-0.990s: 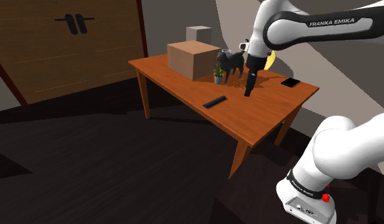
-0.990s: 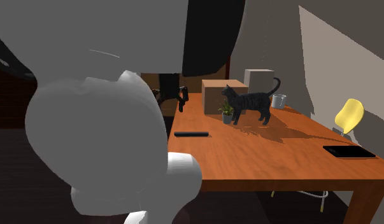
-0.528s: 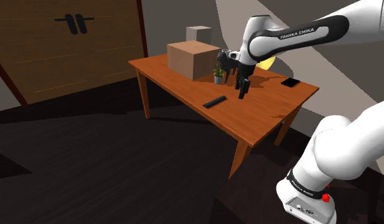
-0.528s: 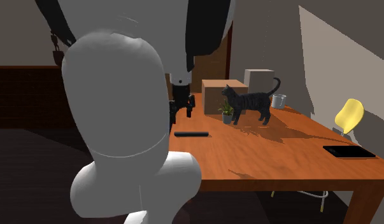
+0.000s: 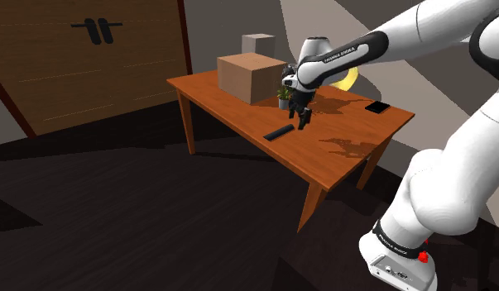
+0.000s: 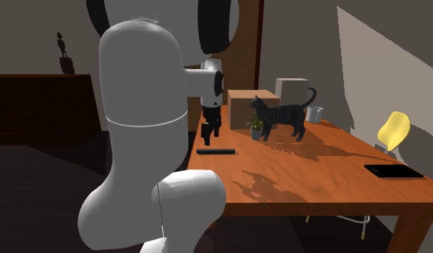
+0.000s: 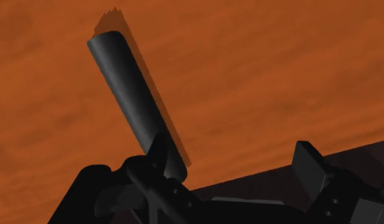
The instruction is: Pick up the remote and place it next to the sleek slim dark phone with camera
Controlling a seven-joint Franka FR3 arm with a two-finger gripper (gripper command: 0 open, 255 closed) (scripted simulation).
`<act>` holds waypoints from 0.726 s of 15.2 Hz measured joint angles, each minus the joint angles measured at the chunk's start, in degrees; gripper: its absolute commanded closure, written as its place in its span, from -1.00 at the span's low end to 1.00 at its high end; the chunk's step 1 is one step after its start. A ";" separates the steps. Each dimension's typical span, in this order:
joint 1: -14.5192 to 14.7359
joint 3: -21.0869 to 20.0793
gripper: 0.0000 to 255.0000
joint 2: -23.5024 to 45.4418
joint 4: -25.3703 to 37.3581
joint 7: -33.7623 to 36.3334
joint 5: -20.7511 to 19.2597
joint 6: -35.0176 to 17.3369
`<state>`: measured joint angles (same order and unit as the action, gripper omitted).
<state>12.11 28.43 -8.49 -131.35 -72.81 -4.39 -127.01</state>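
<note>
Wood cabinet (image 5: 90,74) takes the shoulder view's left, at 9 o'clock of the orange-brown table (image 5: 338,161). On the table, left to right:
- brown box (image 5: 250,76), with a pale grey box (image 5: 258,43) behind it at 12 o'clock
- black remote (image 5: 279,132), flat, near the table's edge
- small potted plant (image 5: 285,97)
- gripper (image 5: 302,121)
- dark phone (image 5: 376,107), flat, near the far corner

Remote sits at 8 o'clock of the gripper, close by, not touched. Dark phone is at 3 o'clock of the gripper, well apart from the remote. White arm reaches in from upper right, hand pointing down.

Second exterior view, left to right:
- remote (image 6: 215,152) at 6 o'clock of the gripper (image 6: 208,131), which hangs just above it with a gap between
- potted plant (image 6: 256,128)
- black cat figure (image 6: 279,115), standing
- grey mug (image 6: 314,113)
- yellow chair (image 6: 393,129), past the table
- dark phone (image 6: 393,172) at 4 o'clock of the cat figure, by the table's edge

Wrist view: remote (image 7: 133,102) lies long and slim on the table (image 7: 279,76). Its near end is just beside one finger (image 7: 160,153); the other finger (image 7: 309,162) is well off it. Gripper (image 7: 232,145) has its fingers spread apart, clasping nothing.
</note>
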 measured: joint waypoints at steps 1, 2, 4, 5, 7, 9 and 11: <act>0.51 0.49 -1.00 2.40 1.55 -3.30 1.35 -0.78; 0.81 1.17 -1.00 5.66 3.51 -7.14 3.31 -1.96; 1.16 1.26 -1.00 10.26 6.47 -13.72 6.41 -3.31; 1.04 1.13 -1.00 12.87 8.28 -17.07 8.16 -3.91; 0.31 0.36 -1.00 17.88 11.73 -23.78 11.50 -5.05; -0.24 -0.23 -1.00 20.12 12.95 -26.71 13.02 -5.91; -0.57 -0.59 -1.00 21.52 13.10 -27.83 14.00 -7.01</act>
<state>11.54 27.84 13.03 -118.25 -100.64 9.61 -134.01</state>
